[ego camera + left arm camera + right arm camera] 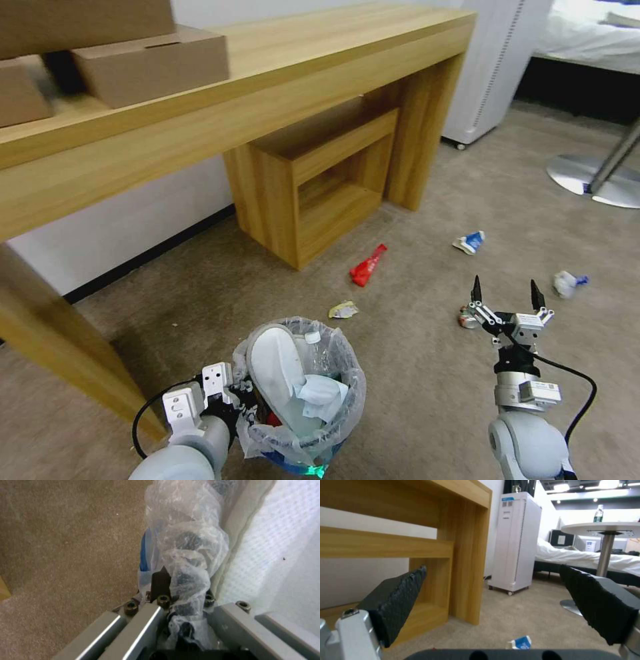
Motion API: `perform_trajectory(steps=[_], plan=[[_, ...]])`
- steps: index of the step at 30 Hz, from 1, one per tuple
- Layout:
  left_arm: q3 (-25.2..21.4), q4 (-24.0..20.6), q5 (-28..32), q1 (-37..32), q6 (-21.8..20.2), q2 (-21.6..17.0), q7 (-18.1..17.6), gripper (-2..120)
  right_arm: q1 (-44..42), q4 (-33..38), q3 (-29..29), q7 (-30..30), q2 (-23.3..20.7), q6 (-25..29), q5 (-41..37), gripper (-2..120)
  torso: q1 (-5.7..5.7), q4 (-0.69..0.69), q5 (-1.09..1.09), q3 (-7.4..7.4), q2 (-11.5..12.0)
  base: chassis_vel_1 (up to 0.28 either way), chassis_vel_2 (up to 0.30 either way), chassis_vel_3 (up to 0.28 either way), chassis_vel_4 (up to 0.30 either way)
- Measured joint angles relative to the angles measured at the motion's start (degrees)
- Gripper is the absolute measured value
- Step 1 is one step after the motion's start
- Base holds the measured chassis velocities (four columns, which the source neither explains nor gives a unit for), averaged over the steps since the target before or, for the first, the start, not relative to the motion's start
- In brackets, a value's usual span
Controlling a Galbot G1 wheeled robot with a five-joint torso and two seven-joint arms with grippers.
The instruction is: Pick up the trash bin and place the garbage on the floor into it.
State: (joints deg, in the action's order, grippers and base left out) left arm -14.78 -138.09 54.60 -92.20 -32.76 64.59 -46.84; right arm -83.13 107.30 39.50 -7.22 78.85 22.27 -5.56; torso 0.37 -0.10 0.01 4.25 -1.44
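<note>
The trash bin (303,427), lined with a crinkled clear bag, is at the bottom centre, holding a white slipper (272,363), a clear bottle (316,352) and white paper. My left gripper (235,399) is shut on the bin's left rim; in the left wrist view the bag-covered rim (186,555) sits between its jaws, with one dark finger (160,582) showing. My right gripper (507,295) hangs open above the floor (413,373), just right of a crushed can (466,319). More garbage lies about: a red wrapper (367,265), a blue-white carton (470,242), crumpled white paper (568,283) and a yellowish wrapper (343,309).
A long wooden desk (267,80) with an open cubby (320,187) stands ahead and left, with cardboard boxes (147,63) on top. A white wheeled unit (493,67) and a round metal table base (593,177) stand at the far right.
</note>
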Motion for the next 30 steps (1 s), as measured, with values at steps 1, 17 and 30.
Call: perform_trajectory(steps=[1, 17, 30], plan=[[-0.1, 0.0, 0.0, 0.0, 0.0, 0.0, 0.0, 0, 0.0, 0.2, -0.2, -0.1, -0.1, 0.1, -0.2, 100, 0.0, -0.01, -0.01, 0.0, 0.0, 0.0, 0.0, 0.0, 0.0], [0.0, -0.2, -0.5, -0.8, 0.0, 0.5, -0.3, 0, 0.2, 0.0, -1.4, 0.7, -0.1, 1.0, 0.2, 100, -0.01, -0.02, 0.0, 0.0, 0.0, 0.0, 0.0, 0.0, 0.0], [-0.2, -0.2, -1.2, -1.3, 0.0, 0.5, 0.0, 0, 0.4, -0.5, -0.9, 1.3, 0.0, 0.9, -1.0, 100, -0.01, -0.02, 0.0, 0.0, 0.0, 0.0, 0.0, 0.0, 0.0]])
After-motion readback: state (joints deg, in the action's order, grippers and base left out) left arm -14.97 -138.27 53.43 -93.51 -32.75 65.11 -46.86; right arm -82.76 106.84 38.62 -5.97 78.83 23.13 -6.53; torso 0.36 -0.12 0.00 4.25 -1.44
